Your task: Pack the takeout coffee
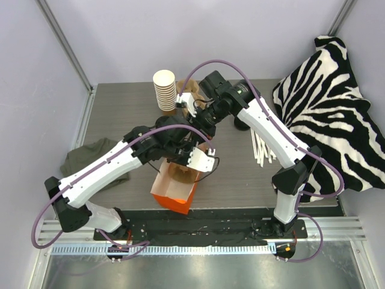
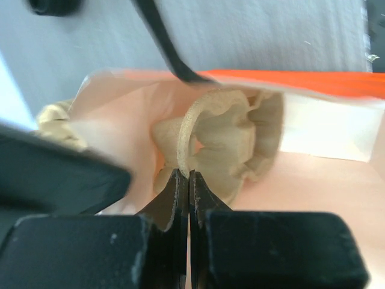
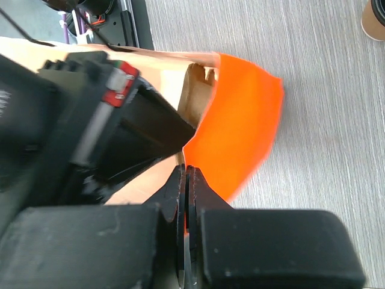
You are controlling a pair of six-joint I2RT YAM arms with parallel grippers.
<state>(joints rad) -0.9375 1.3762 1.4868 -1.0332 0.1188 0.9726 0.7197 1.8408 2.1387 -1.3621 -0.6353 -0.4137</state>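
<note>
An orange paper bag (image 1: 174, 195) stands open near the table's front edge. My left gripper (image 1: 185, 170) reaches into its mouth, and in the left wrist view the gripper (image 2: 185, 174) is shut on the rim of a beige pulp cup carrier (image 2: 231, 141) inside the bag (image 2: 313, 84). My right gripper (image 1: 200, 140) is shut on the bag's top edge, as the right wrist view shows (image 3: 187, 171), beside the orange wall (image 3: 240, 126). A brown cup (image 3: 374, 13) is cut off at that view's top right corner; I cannot tell whether it has a lid.
A tall stack of lidless brown cups (image 1: 164, 90) stands at the back. A zebra-striped cloth (image 1: 328, 102) covers the right side, with pale sticks (image 1: 261, 147) next to it. A green cloth (image 1: 96, 159) lies at the left.
</note>
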